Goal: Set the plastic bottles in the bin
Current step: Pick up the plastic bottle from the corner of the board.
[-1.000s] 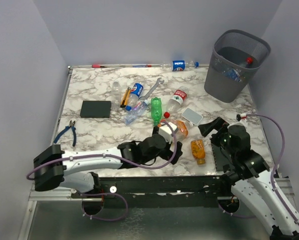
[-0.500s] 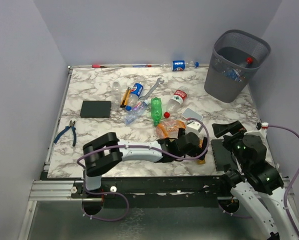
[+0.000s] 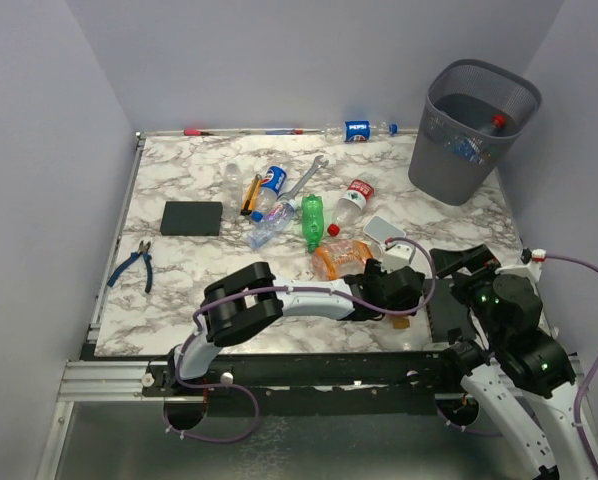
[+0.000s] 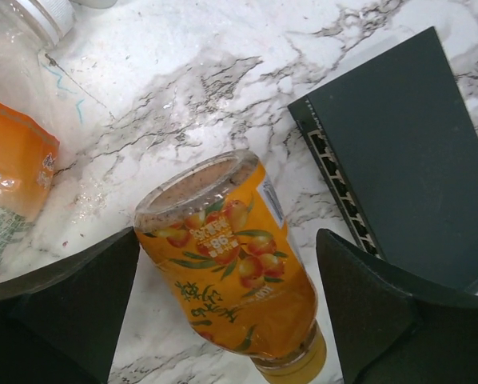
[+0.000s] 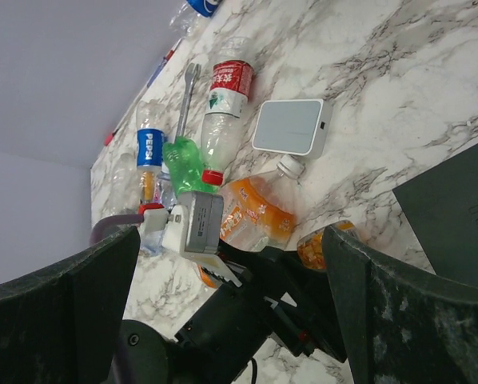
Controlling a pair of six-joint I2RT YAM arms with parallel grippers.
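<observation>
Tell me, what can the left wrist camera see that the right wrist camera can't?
Only the left wrist view shows the fruit pictures on the small orange bottle, which lies between that camera's open jaws. Only the right wrist view shows the red-labelled bottle, the green bottle, the Pepsi bottle, the wrench and the white box. Both show the small orange bottle, the bigger orange bottle, the black notebook and the marble table.
</observation>
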